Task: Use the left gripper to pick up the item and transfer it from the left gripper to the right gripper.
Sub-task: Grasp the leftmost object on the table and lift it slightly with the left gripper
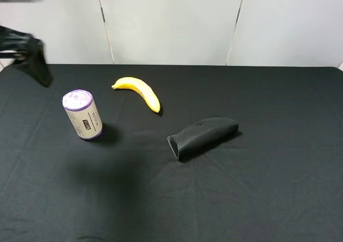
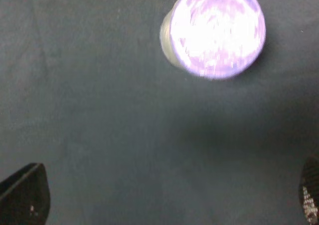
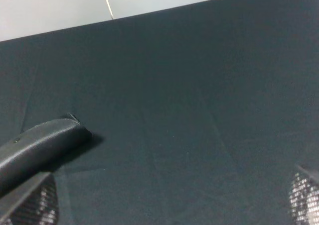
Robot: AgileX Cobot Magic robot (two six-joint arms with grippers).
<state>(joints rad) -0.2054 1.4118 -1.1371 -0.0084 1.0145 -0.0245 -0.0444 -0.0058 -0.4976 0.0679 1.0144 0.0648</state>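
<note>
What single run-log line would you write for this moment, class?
phase: pre-grasp | left gripper: open, empty | item: upright on table, untouched | right gripper: open, empty | transfer: not begun

The roll stands on end on the black worktop, left of the banana and the black pouch. The left tool, blurred, seems to hang above the far-left corner.

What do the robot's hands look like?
Both are black two-finger claws. The left gripper has rounded fingertips with speckled pads. The right gripper has fingertips with a pale dotted mesh texture. The left arm looks black but blurry from the high camera.
</note>
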